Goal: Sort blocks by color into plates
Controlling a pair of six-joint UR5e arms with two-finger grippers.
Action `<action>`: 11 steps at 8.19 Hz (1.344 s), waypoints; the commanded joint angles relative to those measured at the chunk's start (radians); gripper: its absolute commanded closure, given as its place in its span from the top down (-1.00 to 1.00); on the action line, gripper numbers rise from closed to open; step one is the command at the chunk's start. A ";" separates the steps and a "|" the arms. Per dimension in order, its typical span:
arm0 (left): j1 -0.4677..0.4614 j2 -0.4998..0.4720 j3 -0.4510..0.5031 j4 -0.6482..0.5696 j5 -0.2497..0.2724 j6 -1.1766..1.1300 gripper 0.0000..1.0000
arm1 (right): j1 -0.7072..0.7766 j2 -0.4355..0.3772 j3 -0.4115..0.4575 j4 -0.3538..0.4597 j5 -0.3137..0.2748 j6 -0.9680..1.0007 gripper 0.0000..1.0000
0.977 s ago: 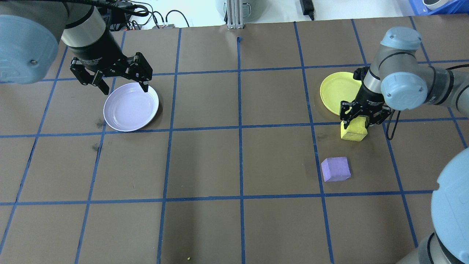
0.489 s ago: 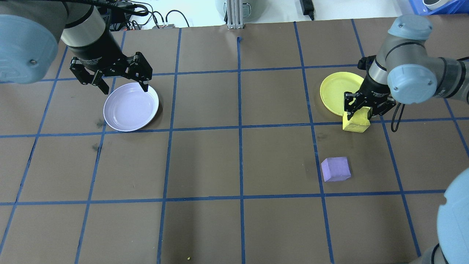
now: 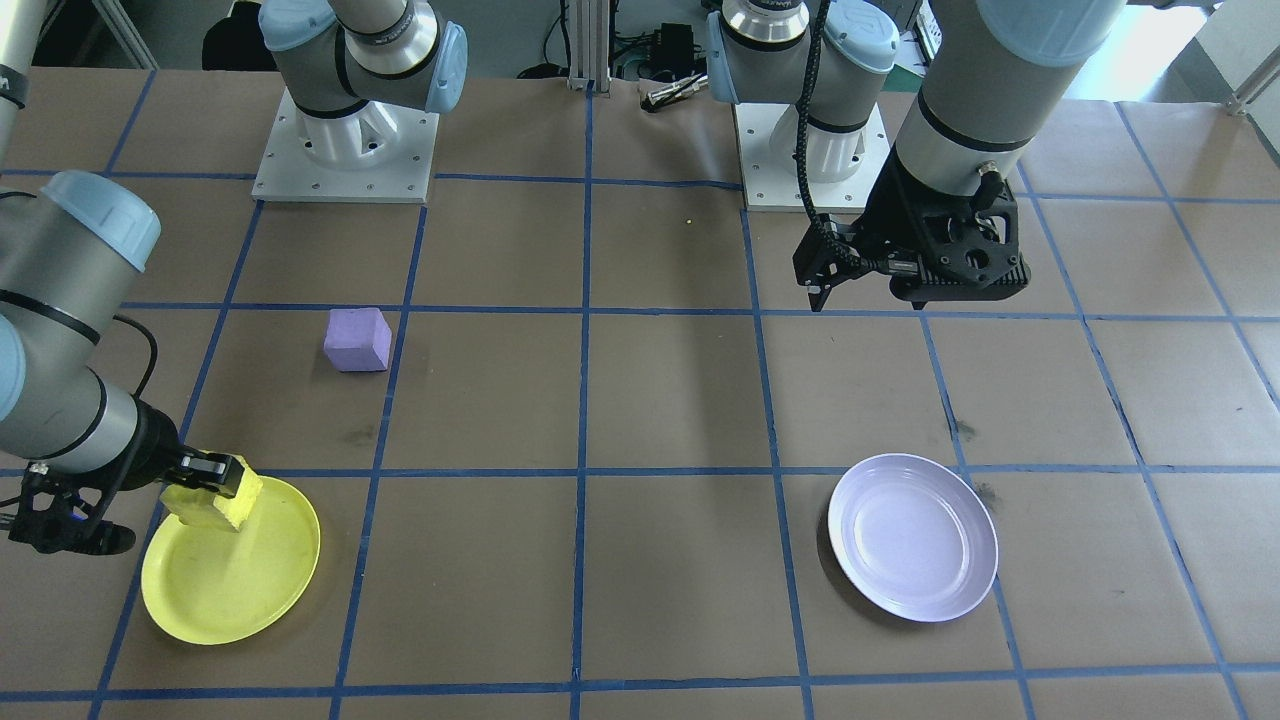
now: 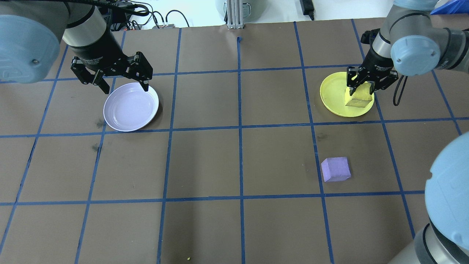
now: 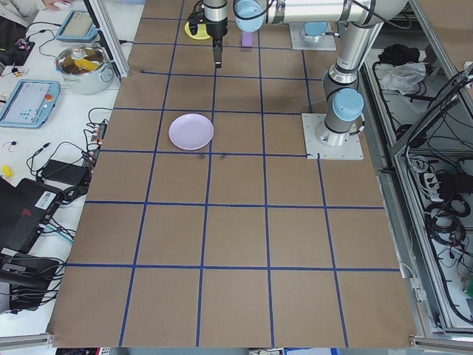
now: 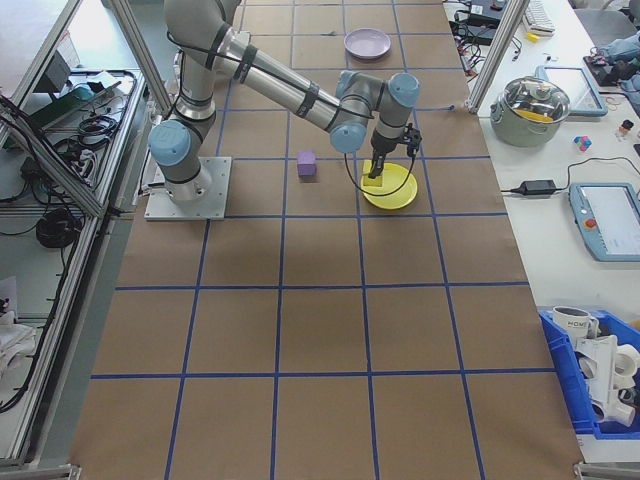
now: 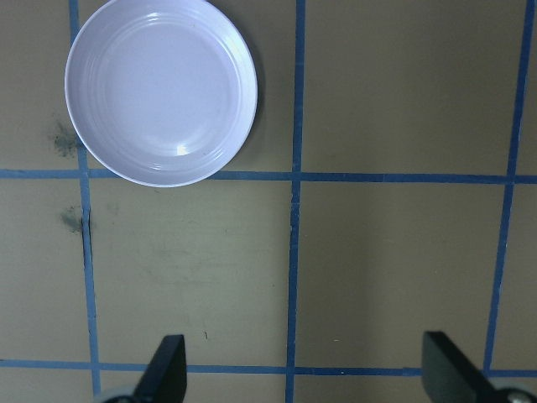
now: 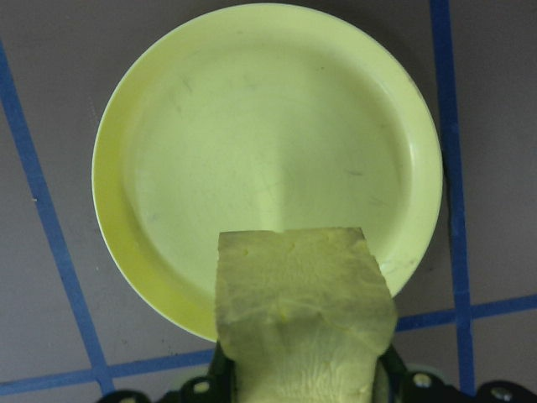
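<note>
Between the right gripper's point(image 4: 361, 87) fingers sits the small yellow foam cube point(image 4: 358, 97), pinched tight and held over the round bright yellow plastic plate point(image 4: 335, 96). Left gripper point(image 4: 123, 85) hangs with fingers spread wide off to one side of the pale lavender round plate point(image 4: 130, 107). Light purple foam cube point(image 4: 335, 169) sits alone on the brown table point(image 4: 234, 165), near the yellow plate.

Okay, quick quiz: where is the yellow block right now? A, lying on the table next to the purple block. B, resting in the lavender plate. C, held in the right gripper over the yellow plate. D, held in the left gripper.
C: the right gripper is clamped on the yellow block above the yellow plate, while the purple block lies alone on the table and the lavender plate holds nothing.
</note>
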 commanded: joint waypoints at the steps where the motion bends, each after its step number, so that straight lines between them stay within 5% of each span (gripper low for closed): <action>1: 0.000 0.007 -0.001 0.004 0.001 0.000 1.00 | 0.014 0.130 -0.094 -0.038 0.000 0.001 -0.35; 2: 0.000 0.006 -0.001 0.006 0.001 0.000 1.00 | 0.018 0.141 -0.095 -0.041 -0.003 -0.003 -0.06; 3: 0.000 0.000 -0.001 0.006 -0.001 0.000 1.00 | 0.020 0.136 -0.095 -0.041 -0.012 -0.009 0.73; 4: 0.000 0.000 -0.001 0.006 -0.001 0.000 1.00 | 0.021 0.132 -0.095 -0.040 -0.013 -0.028 1.00; 6: 0.000 0.006 0.004 0.006 -0.001 0.000 1.00 | 0.032 0.107 -0.082 -0.034 -0.006 -0.019 1.00; 9: 0.002 0.000 -0.003 0.035 -0.004 0.000 1.00 | 0.131 -0.020 -0.049 0.156 -0.003 -0.003 1.00; 11: 0.002 0.001 -0.004 0.035 -0.002 0.000 1.00 | 0.191 -0.087 0.140 0.146 -0.018 -0.014 1.00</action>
